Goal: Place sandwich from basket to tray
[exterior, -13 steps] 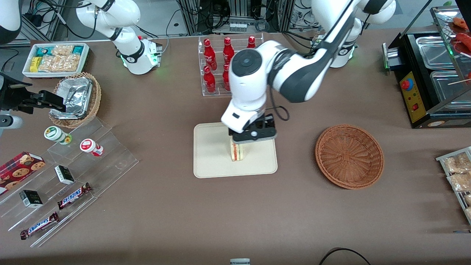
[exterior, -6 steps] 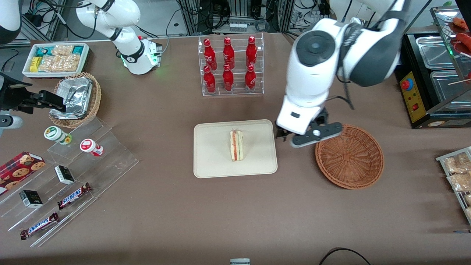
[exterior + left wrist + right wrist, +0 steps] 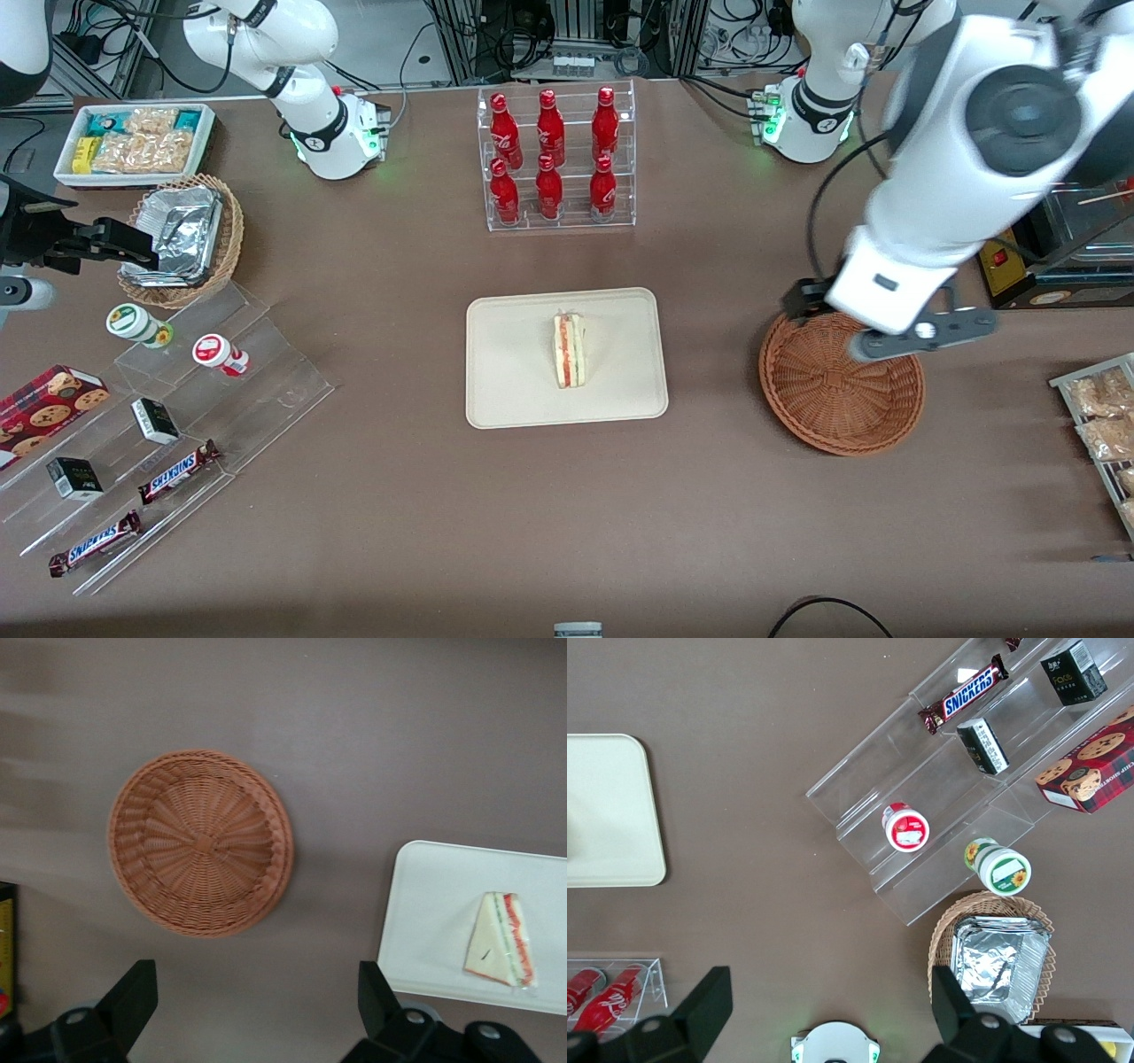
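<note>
Sandwich [image 3: 569, 351] lies on the tray [image 3: 514, 390], about the tray's middle, slightly toward the working arm's short edge; striped cut edge faces up in the front view, point away from the front camera. Wrist view shows it as a wedge [image 3: 501, 940] inside the tray [image 3: 434, 904], clear of the rim.

Tray sits mid-tabletop, long edges parallel to the tabletop's front edge. Basket [image 3: 841, 390] is beside the tray toward the working arm's end of the tabletop, apart from it, with bare brown tabletop [image 3: 532, 514] between. Nothing in the basket; woven bottom fully visible in the wrist view [image 3: 200, 842].

Left gripper [image 3: 917, 334] hangs over the basket's rim on the side farther from the front camera, raised above it, touching nothing. Jaws spread wide, nothing between them; both fingers [image 3: 131, 997] show in the wrist view, well apart.

Bottle rack [image 3: 556, 159] with red bottles stands farther from the front camera than the tray. Tan wicker basket of foil containers [image 3: 182, 237] and a clear stepped display with Snickers bars [image 3: 177, 474] sit toward the parked arm's end.
</note>
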`<action>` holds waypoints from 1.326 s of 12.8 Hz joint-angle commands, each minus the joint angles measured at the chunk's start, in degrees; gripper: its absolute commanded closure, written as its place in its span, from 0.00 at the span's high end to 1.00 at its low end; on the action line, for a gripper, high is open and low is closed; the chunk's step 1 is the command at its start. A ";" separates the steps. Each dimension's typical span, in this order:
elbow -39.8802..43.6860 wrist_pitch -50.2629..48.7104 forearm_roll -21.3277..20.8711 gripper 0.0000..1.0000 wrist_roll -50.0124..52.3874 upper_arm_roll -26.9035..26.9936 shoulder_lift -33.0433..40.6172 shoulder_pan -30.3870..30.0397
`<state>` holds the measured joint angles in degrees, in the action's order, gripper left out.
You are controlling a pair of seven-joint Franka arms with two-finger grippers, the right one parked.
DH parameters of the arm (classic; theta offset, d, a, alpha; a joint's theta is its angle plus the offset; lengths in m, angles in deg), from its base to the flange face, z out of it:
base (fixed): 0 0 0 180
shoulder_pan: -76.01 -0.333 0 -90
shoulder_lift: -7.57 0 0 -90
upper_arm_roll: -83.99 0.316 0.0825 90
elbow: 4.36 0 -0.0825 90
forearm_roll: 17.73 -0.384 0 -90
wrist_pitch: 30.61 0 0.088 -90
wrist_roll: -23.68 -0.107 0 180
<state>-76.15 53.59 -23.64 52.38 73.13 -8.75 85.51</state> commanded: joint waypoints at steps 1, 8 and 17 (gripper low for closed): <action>-1.94 -1.32 2.40 1.00 -5.04 -0.65 3.22 -4.29; -5.36 -3.70 5.04 1.00 -14.62 -0.56 7.96 -10.46; -10.12 -6.94 7.14 1.00 -25.07 1.18 14.38 -15.13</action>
<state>-84.70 47.77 -18.13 31.20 73.43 3.54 71.69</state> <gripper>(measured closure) 0.000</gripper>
